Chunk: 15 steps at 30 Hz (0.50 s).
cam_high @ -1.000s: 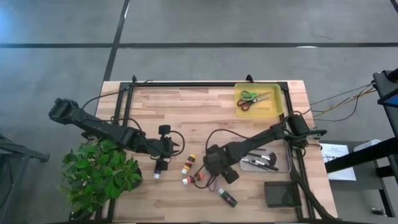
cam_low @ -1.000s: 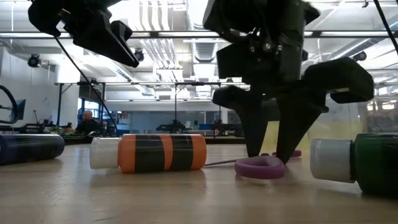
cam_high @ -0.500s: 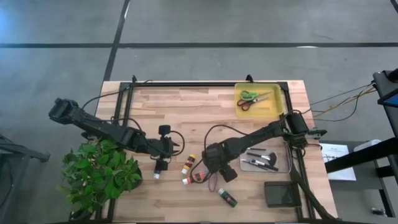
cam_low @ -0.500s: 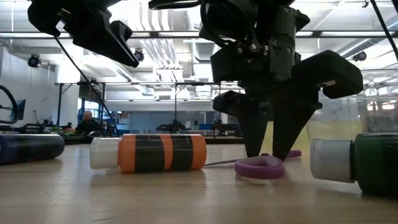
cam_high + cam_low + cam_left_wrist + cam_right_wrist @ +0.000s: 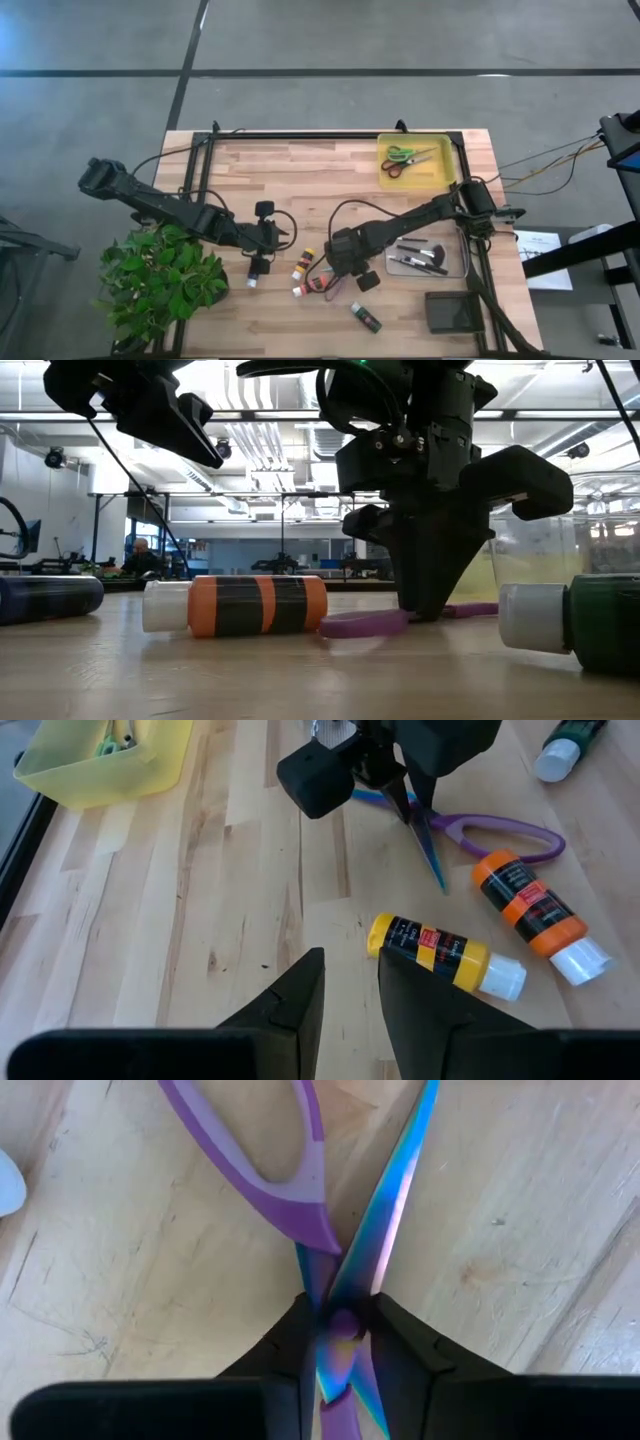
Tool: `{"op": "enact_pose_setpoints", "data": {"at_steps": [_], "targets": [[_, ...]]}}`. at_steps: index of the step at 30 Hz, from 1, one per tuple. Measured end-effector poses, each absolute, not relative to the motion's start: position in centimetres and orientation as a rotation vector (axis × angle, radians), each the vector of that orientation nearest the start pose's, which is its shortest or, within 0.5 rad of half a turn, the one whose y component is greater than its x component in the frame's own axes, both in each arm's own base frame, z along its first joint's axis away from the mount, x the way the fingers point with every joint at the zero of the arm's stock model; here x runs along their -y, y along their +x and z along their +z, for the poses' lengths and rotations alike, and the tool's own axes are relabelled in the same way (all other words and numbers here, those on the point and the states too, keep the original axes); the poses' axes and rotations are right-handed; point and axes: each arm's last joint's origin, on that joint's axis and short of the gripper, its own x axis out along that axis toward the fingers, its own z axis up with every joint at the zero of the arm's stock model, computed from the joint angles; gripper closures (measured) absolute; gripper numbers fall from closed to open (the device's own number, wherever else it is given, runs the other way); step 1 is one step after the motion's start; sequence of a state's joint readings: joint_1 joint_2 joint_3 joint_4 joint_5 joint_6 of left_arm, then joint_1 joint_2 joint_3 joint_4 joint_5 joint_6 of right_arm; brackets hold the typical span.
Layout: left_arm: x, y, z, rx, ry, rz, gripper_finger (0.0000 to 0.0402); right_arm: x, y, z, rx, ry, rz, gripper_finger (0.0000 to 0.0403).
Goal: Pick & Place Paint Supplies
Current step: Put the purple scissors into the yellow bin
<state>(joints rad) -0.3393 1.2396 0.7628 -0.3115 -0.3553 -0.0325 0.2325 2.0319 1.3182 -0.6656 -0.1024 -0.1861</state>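
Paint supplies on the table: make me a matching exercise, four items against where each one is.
Items:
1. purple scissors
2. green and red scissors
3. brushes
4. yellow paint tube

Places:
A. in the yellow bin
B. lying loose on the wood beside the orange tube
C. pinched at the pivot in the right gripper jaws
D. in the grey tray

Pairs: 1-C, 2-A, 3-D, 4-B
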Motion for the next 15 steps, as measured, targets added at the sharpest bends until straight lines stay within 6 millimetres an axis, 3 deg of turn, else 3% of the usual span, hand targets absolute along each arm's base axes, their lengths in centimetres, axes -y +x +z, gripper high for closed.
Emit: {"op": "enact_pose_setpoints", "data": {"at_steps": [15], "targets": [[7.2, 23.6, 22.7, -0.740, 0.237, 0.027, 0.0297, -10.1, 37.1, 14.0, -1.378, -0.265, 0.425, 0.0328]]}}
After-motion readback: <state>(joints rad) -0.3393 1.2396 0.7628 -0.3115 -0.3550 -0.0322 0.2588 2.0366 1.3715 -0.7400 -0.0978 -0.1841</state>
